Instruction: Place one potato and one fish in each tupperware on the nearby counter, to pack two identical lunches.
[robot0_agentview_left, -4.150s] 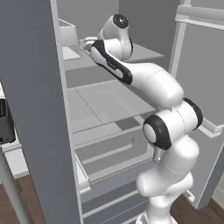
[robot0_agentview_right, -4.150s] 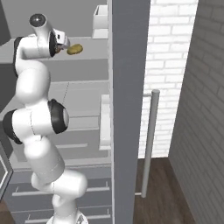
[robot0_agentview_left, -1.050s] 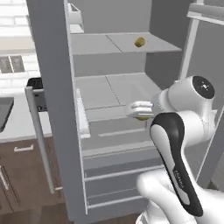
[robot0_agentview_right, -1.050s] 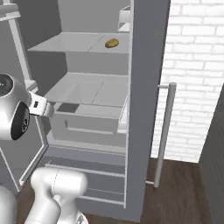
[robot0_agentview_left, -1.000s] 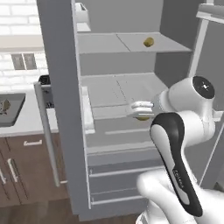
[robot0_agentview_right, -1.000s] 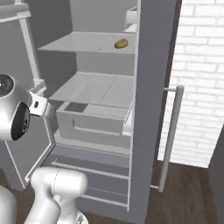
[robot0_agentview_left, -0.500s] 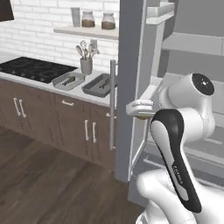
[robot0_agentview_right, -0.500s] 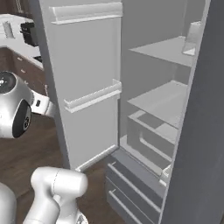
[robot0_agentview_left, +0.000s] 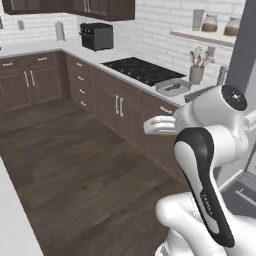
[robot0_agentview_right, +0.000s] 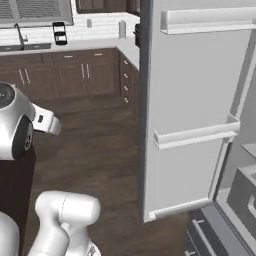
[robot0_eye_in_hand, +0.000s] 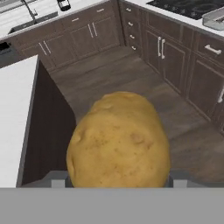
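Observation:
A big brown potato (robot0_eye_in_hand: 118, 142) sits close in front of the hand camera, and my gripper (robot0_eye_in_hand: 117, 181) is shut on it, with its tips mostly hidden behind the potato. My gripper (robot0_agentview_left: 149, 125) hangs over the wood floor, short of the pale counter (robot0_agentview_left: 122, 66) with its black cooktop (robot0_agentview_left: 142, 70). A grey tupperware (robot0_agentview_left: 164, 86) stands on the counter to the right of the cooktop, with a dark fish in it. A second tupperware (robot0_agentview_left: 196, 94) is partly hidden by my arm.
A black toaster oven (robot0_agentview_left: 97, 36) stands at the counter's far end, and a utensil pot (robot0_agentview_left: 196, 74) stands behind the tubs. The open fridge door (robot0_agentview_right: 195, 100) is close on my right. A white-topped island (robot0_eye_in_hand: 17, 109) lies to the left, across the wood floor (robot0_agentview_left: 75, 165).
The whole picture has swung from the open fridge round to the kitchen counter, so the camera has turned. The potato stays in my gripper.

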